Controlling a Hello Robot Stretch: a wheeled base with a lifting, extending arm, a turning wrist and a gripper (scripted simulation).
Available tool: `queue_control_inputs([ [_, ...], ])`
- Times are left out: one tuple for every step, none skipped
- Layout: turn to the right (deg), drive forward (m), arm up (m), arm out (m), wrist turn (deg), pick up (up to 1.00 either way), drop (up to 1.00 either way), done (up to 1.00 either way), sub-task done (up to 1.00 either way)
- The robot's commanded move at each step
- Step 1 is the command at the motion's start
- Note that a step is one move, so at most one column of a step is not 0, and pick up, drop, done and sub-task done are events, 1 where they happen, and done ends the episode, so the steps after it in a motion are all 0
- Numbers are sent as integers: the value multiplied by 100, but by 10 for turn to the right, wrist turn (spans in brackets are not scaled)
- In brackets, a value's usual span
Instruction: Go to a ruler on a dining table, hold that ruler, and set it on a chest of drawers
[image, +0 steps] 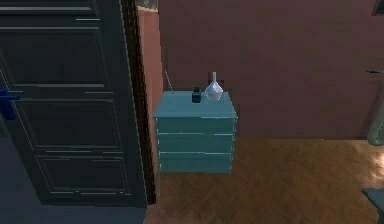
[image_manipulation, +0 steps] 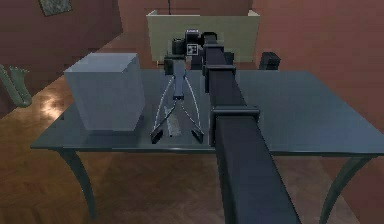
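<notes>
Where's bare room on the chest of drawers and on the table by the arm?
Chest of drawers: free along the top's front edge and toward the forward view's left, beside the dark object; the back holds that and the vase. Table: bare on the arm side view's right of the arm; the tool and grey box crowd the other side.
</notes>
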Motion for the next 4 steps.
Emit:
queue_control_inputs([
  [0,0,0,0,450,0,0,0,0],
  [0,0,0,0,450,0,0,0,0],
  [0,0,0,0,450,0,0,0,0],
  [0,0,0,0,270,0,0,0,0],
])
